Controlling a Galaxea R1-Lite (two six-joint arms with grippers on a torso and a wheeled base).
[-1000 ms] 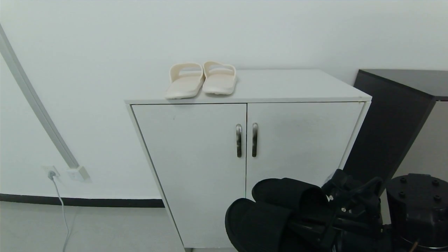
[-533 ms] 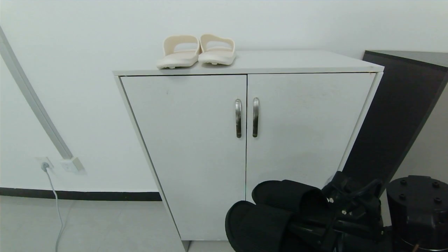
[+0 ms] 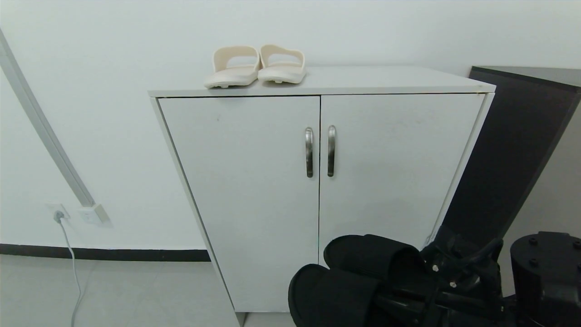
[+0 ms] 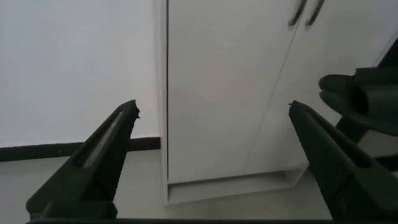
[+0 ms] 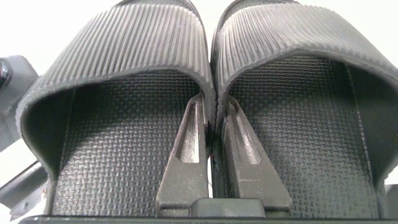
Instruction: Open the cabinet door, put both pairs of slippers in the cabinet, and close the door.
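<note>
Our right gripper (image 5: 213, 118) clamps both black slippers (image 3: 363, 256) together; our left gripper (image 4: 212, 109), fingers apart, is free for the cabinet door (image 3: 245, 181).

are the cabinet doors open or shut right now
Shut. Both cabinet doors lie flush, their handles side by side, just a thin seam between.

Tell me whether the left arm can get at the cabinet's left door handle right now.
Probably yes. The left gripper is open and empty, facing the cabinet front, with nothing between it and the left door handle. The black slippers, clamped in the right gripper, sit off to the side.
</note>
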